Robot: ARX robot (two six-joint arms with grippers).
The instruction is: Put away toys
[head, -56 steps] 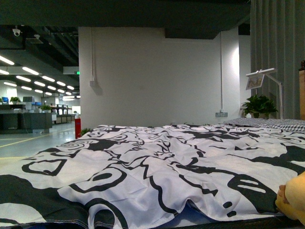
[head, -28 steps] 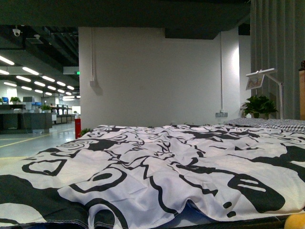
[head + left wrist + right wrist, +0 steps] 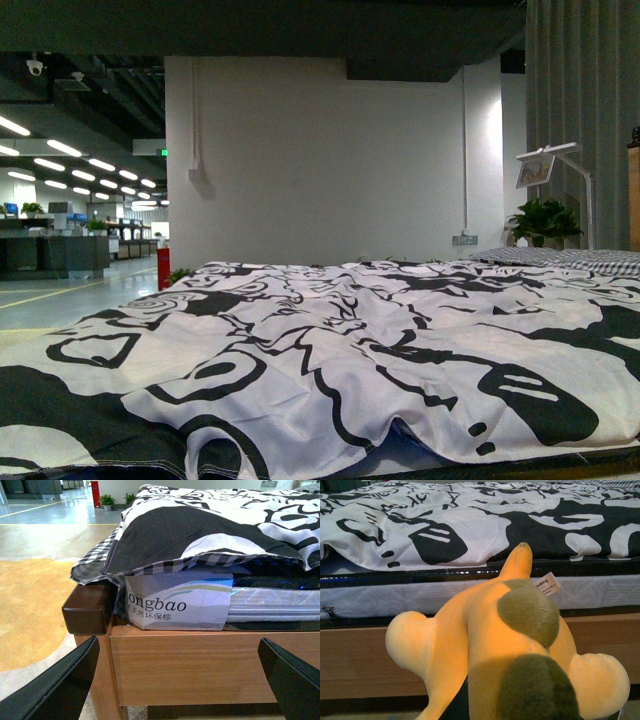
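The orange-yellow plush animal (image 3: 485,645) fills the right wrist view, with olive-green patches and a white sewn tag. My right gripper is shut on it; its fingers are hidden under the plush. The plush hangs below the level of the mattress, in front of the wooden bed frame (image 3: 360,665). It is out of the front view, and neither arm shows there. My left gripper (image 3: 180,680) is open and empty, its black fingers (image 3: 55,685) spread wide in front of the wooden frame at the bed's corner.
A black-and-white patterned quilt (image 3: 330,340) covers the bed. In the left wrist view a checked sheet and a wrapped mattress with a printed label (image 3: 175,605) lie on the wooden frame (image 3: 185,665). A dark brown corner post (image 3: 87,612) stands beside it. Office floor lies beyond.
The plush showed at the front view's lower right corner one second ago, sank to a sliver half a second ago, and has dropped out of that view.
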